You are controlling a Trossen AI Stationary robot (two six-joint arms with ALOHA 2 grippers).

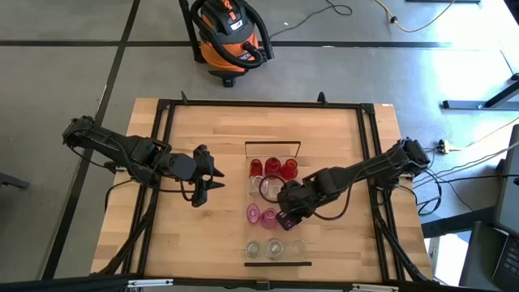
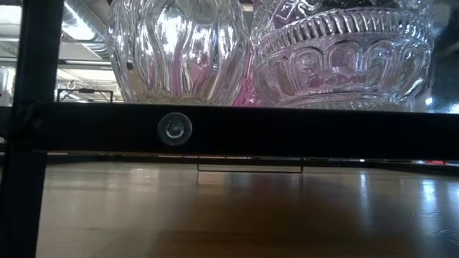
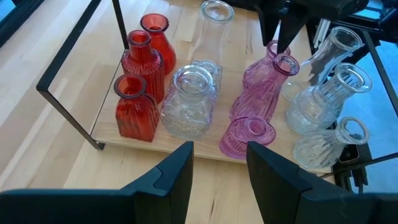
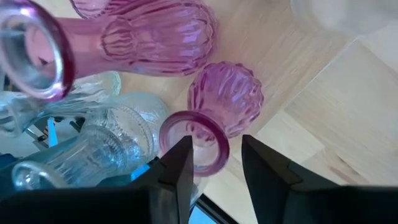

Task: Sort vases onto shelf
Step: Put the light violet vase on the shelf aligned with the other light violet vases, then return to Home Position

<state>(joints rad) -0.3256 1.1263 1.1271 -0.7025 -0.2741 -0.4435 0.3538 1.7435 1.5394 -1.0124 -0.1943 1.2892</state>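
Observation:
The shelf (image 1: 302, 152) is a pale plank with thin black end frames, lying mid-table. On it stand three red vases (image 1: 273, 167) at the far end, then clear ones (image 1: 261, 187), pink ones (image 1: 253, 214), and clear ones (image 1: 274, 248) at the near end. In the left wrist view the red vases (image 3: 138, 93) stand left and the pink vases (image 3: 249, 134) in the middle. My left gripper (image 1: 214, 175) is open, left of the shelf, pointing at it. My right gripper (image 4: 216, 163) is open over a pink vase (image 4: 225, 99), reaching down from the right. My right gripper points down over the ribbed pink vase, with the rim (image 4: 208, 134) of its mouth by the fingertips. One finger (image 4: 177, 165) overlaps that rim in the wrist view. I cannot tell whether it touches the glass. The vase stands upright on the shelf.
A black frame (image 1: 162, 162) runs along the table's edges. An orange shop vacuum (image 1: 227, 36) stands on the floor beyond the far edge. Bare tabletop (image 1: 203, 235) lies left of the shelf. The low view is filled by clear vases (image 2: 176, 50) behind the shelf's black bar (image 2: 287, 129).

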